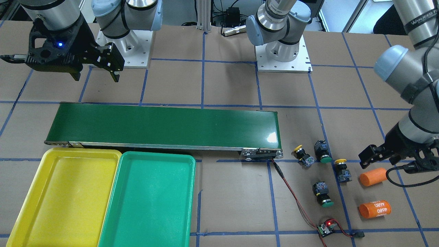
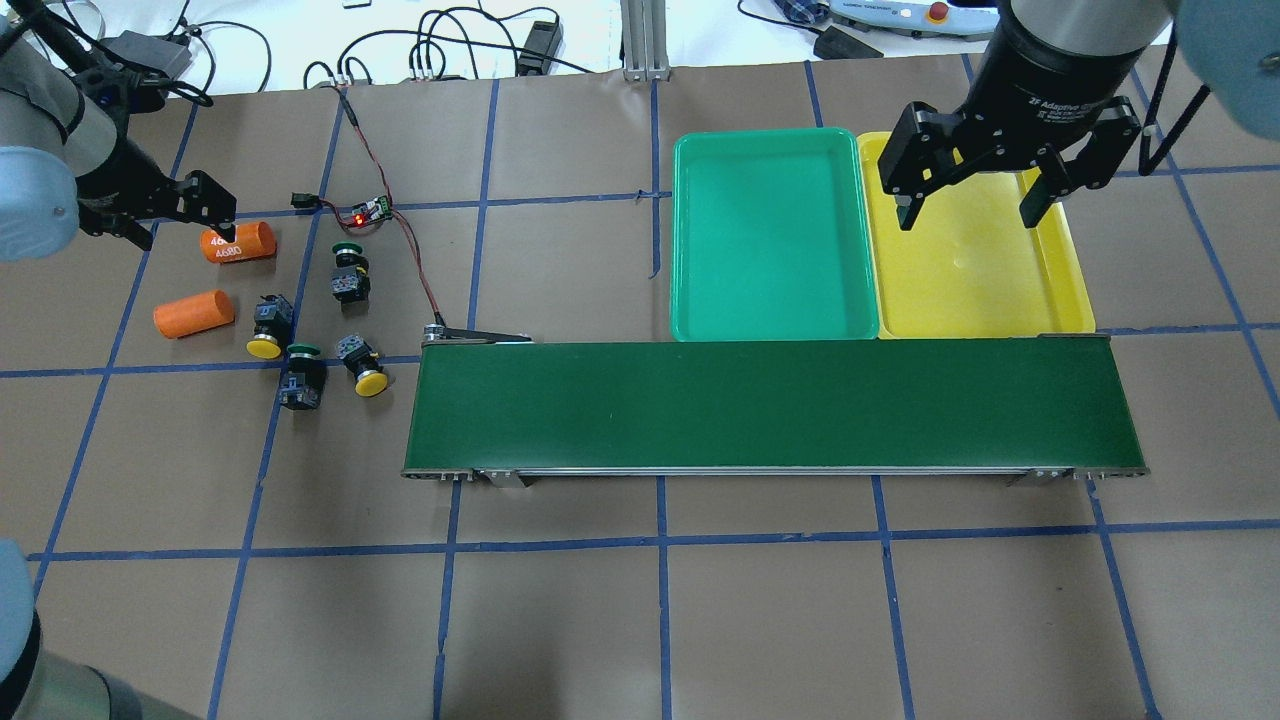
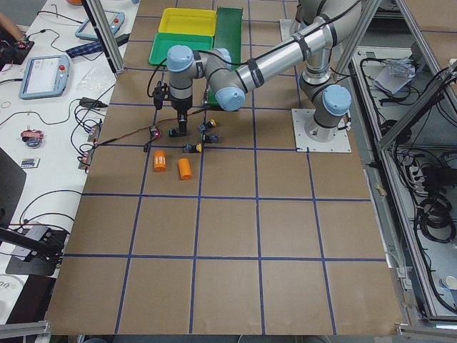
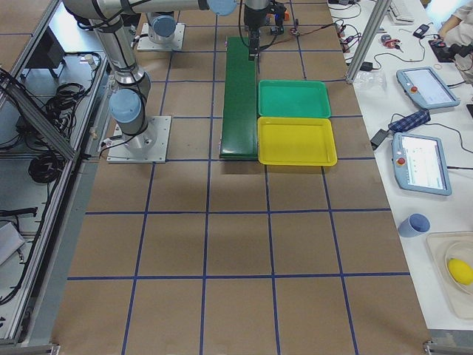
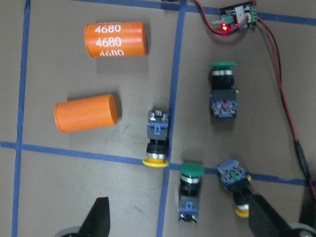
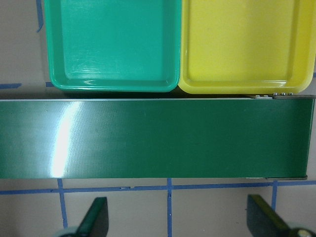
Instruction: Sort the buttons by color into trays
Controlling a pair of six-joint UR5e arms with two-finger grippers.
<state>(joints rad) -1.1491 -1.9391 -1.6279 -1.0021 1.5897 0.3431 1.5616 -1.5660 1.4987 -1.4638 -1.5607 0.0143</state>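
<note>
Overhead and front views opposed across belt [image 2: 770,405]

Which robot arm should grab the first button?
The left one. The left pincer, open, hangs close to the four buttons. The right pincer, also open, hangs up by the trays, at the other end of the conveyor belt.

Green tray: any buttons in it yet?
No: in the overhead view the green tray shows only its bare floor, with nothing lying in it.
</note>
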